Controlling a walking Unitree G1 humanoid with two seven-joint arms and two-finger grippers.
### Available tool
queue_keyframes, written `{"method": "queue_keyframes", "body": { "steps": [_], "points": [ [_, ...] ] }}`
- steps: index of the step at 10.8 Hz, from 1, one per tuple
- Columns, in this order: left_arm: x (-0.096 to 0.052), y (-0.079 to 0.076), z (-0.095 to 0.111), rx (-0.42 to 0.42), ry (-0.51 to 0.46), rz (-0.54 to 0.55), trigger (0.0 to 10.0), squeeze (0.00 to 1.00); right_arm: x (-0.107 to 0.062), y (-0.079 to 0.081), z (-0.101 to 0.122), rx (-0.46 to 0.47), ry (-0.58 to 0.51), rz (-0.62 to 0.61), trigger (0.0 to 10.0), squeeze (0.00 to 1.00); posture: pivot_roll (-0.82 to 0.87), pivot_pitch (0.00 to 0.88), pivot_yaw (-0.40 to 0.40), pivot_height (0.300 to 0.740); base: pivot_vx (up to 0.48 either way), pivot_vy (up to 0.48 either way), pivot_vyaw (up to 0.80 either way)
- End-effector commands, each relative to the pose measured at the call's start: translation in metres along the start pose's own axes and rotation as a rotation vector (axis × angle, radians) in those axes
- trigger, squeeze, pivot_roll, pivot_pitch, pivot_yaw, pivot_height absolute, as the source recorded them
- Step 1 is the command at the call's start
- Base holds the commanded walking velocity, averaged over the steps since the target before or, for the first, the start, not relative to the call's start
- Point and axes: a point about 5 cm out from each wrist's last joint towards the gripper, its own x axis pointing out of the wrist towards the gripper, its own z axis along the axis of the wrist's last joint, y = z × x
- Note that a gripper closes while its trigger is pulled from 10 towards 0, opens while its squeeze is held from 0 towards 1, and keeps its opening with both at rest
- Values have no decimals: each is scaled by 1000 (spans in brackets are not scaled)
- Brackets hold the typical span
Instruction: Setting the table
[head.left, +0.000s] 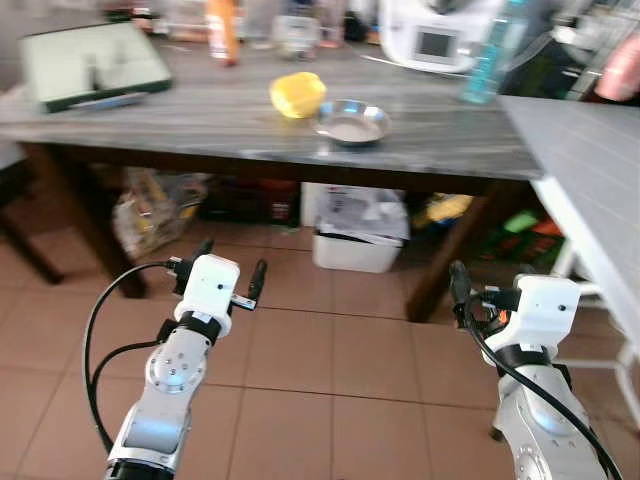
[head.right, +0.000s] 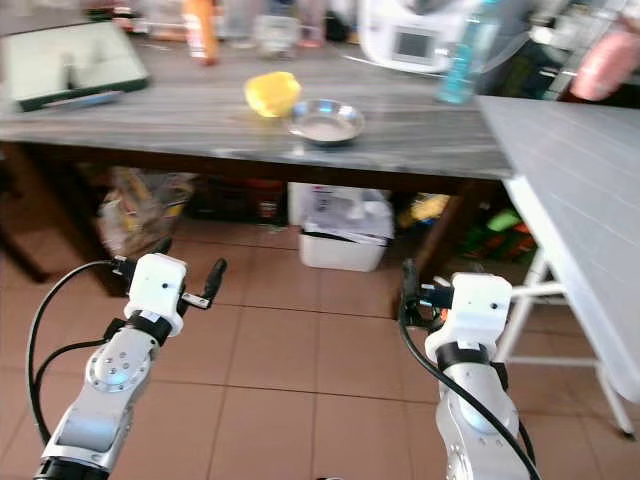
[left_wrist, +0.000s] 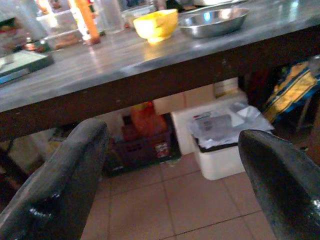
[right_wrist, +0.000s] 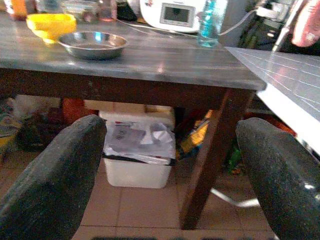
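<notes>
One yellow bowl (head.left: 297, 94) and one shallow steel bowl (head.left: 351, 122) sit on the grey wood-grain bench (head.left: 200, 115), near its front edge. The yellow bowl is glossy plastic with a rounded wall. The steel bowl is wide and low with a flat rolled rim, and it catches reflections. The two stand just beside each other, the yellow one on the robot's left; whether they touch cannot be told.

Farther back on the bench stand one orange bottle (head.left: 222, 30), one pale blue bottle (head.left: 487, 62) and one white appliance with a small screen (head.left: 437, 38). One green tray (head.left: 92, 65) lies at the bench's left end. A second, white-topped table (head.left: 585, 190) adjoins on the right.

Under the bench, on the tiled floor (head.left: 330, 360), is one white bin (head.left: 358, 232) with crumpled paper on top.

The left tool (head.left: 229, 268) hangs in front of the bench, slightly above the height of its top, with its two black fingers (left_wrist: 65, 185) spread apart and nothing between them. The right tool (right_wrist: 170, 175) is likewise released, its fingers (right_wrist: 275, 170) wide apart and empty, held above the height of the bench top before the bench leg (right_wrist: 207, 160).
</notes>
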Motion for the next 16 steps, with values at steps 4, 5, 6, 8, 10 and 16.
{"method": "queue_keyframes", "body": {
  "steps": [4,5,6,8,10,16],
  "points": [
    [2,-2,1,-4,6,-18,10000,0,-1,1,0,-5,-9,-2,10000,482,126,130,-33,740,0,0,0],
    [3,-1,0,-4,9,-20,10000,0,0,0,1,-5,-12,-8,10000,482,126,127,-24,740,0,0,0],
    [4,-2,1,-3,9,-33,10000,0,2,0,2,-5,-18,-13,10000,478,122,124,-15,740,-292,0,0],
    [6,-4,1,-2,7,-46,10000,0,0,0,2,-1,-25,-27,10000,478,118,123,-10,740,-298,0,0],
    [8,-5,1,-2,8,-49,10000,0,-1,0,1,0,-26,-37,10000,478,114,120,-10,740,-302,0,0],
    [8,-9,4,-21,-22,-119,10000,0,3,0,2,-8,-32,-40,10000,478,124,120,-6,740,-96,0,0]
  ]
}}
